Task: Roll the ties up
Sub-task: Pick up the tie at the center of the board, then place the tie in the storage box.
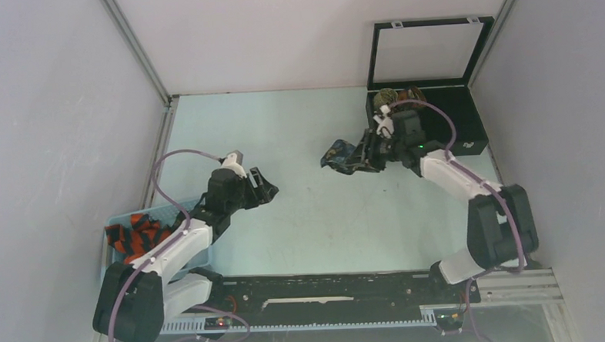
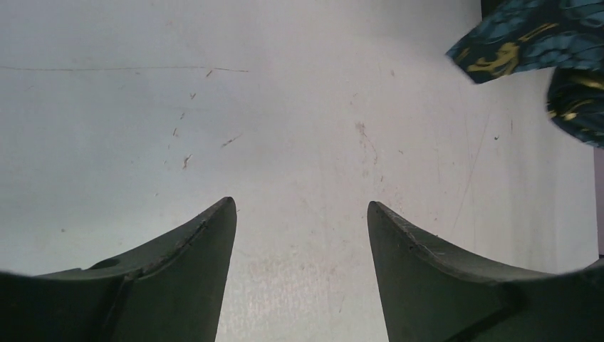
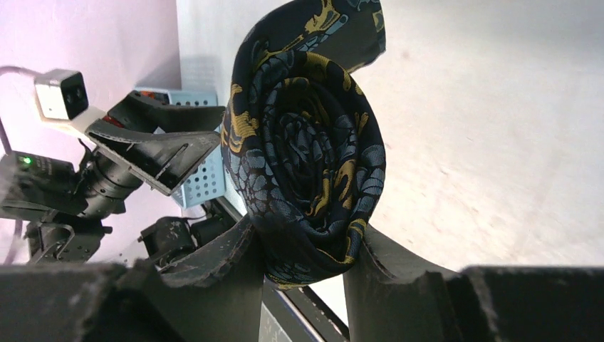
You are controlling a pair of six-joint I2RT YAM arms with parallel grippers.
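Pale green table point(image 1: 309, 225) fills the floor of a grey-walled cell, with a black box point(image 1: 467, 125) at the far right corner, its lid point(image 1: 425, 50) standing open. At the near left edge sits a light blue basket point(image 1: 115, 220) holding bunched orange-red and black ties point(image 1: 139, 232).

From the top view, the right gripper point(image 1: 368, 149) reaches left from in front of the box, and the navy tie point(image 1: 341, 155) sits at its tip, above the middle-right of the table. The right wrist view shows this tie point(image 3: 306, 149) wound into a tight coil, its spiral face turned to the camera. The coil's lower part is wedged between the two fingers point(image 3: 221, 260), which press on it from both sides. Most of the roll stands out beyond the fingertips. One loose end point(image 3: 349, 25) curls off the top of the coil. The right gripper point(image 3: 306, 246) is thus closed on the roll.

The left gripper point(image 1: 265, 189) is over the table's left-centre, well apart from the roll. In its own wrist view the left gripper point(image 2: 299, 214) is spread wide with only scuffed table point(image 2: 214, 107) between the fingers point(image 2: 192, 263). The navy tie point(image 2: 527, 43) shows in that view's upper right corner, far beyond the fingertips.
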